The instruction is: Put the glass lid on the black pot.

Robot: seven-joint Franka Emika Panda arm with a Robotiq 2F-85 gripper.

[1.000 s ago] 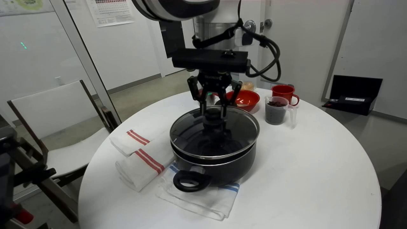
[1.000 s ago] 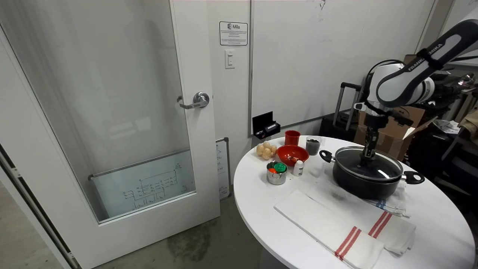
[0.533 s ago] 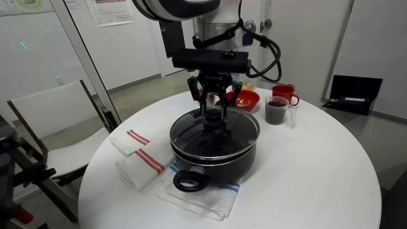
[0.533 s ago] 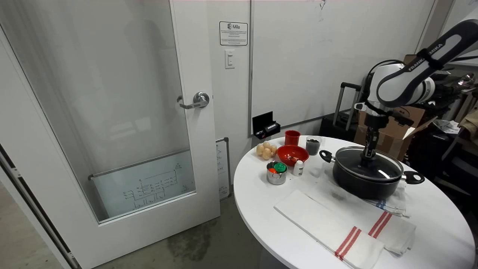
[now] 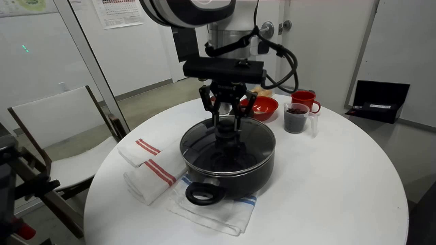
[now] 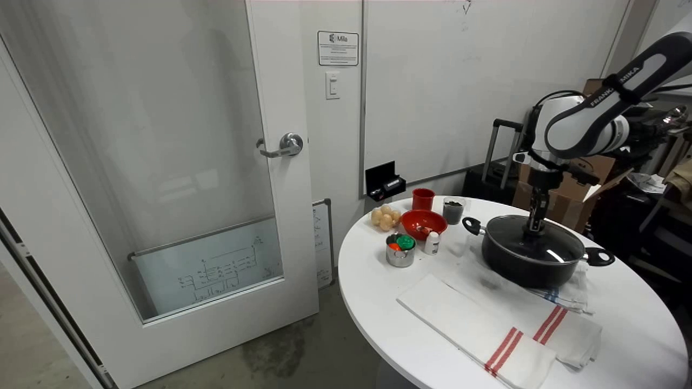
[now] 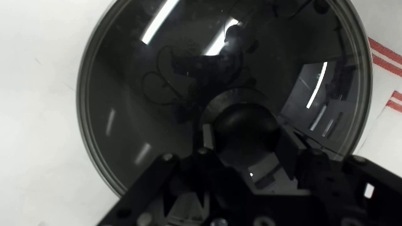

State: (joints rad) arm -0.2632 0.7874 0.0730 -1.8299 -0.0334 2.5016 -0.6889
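In the wrist view, white glare streaks the glass lid (image 7: 220, 81); the pincer (image 7: 246, 138) looks blurred.

Round glass lid (image 5: 228, 154), atop black pot (image 5: 244, 184)

The black pot (image 5: 253, 183) looks smooth and matt, its loop handle (image 5: 206, 188) plastic. Over the pot, the glass lid (image 7: 166, 103) is glossy and reflective, its rim (image 7: 82, 103) metal. Beneath the pot lies matt cloth (image 5: 221, 217); away from the pot stand a shiny red bowl (image 6: 417, 218), a translucent plastic measuring cup (image 5: 294, 123) and a polished metal cup (image 6: 400, 259).
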